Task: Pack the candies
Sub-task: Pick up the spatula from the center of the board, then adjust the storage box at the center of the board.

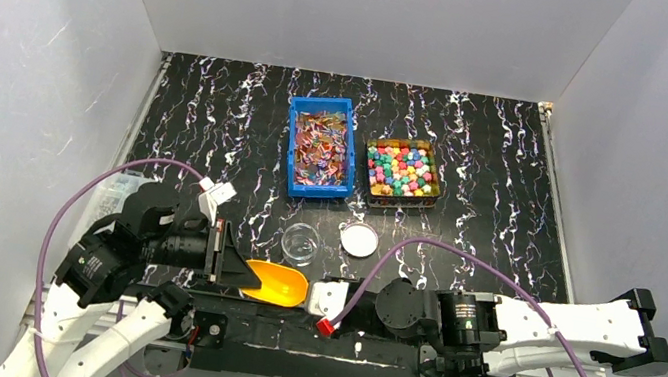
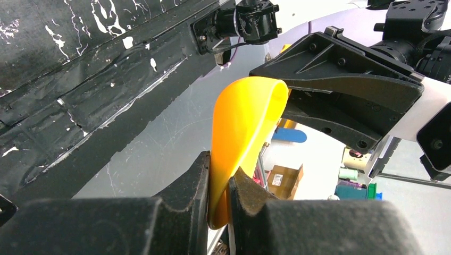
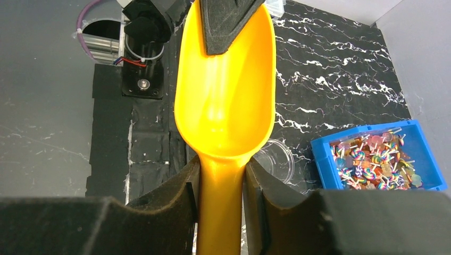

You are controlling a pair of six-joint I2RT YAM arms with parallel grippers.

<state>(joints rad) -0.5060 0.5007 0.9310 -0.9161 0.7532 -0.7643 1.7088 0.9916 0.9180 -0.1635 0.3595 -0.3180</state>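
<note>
At the back half of the black white-veined table (image 1: 218, 130), well away from both arms, the candies sit in two containers side by side. The flat shiny-wrapped candies (image 1: 321, 149) fill a blue rectangular plastic bin (image 1: 289, 141) whose long axis runs from the arms toward the back wall. The chunky multicoloured candies (image 1: 402, 169) fill a dark, nearly square tray (image 1: 366, 175) just to its right. Nearer the arms stand a clear round dish (image 1: 300, 242) and a white round lid (image 1: 359, 239), apart from each other.

Along the near edge, a yellow plastic scoop (image 1: 279, 283) hangs between the two pincers. Its long axis lies left to right, with the open end toward the left arm and the handle toward the right arm.

The left arm is folded up at the lower left, its wrist turned level toward the right. The left gripper (image 2: 218, 186) is closed tight, pinching the thin wall of the scoop at its open end.

The right arm reaches in low from the right, its forearm lying along the table's front edge and pointing left. The right gripper (image 3: 222, 180) has both fingers pressed against the sides of the scoop's narrow handle, just behind the bowl.
</note>
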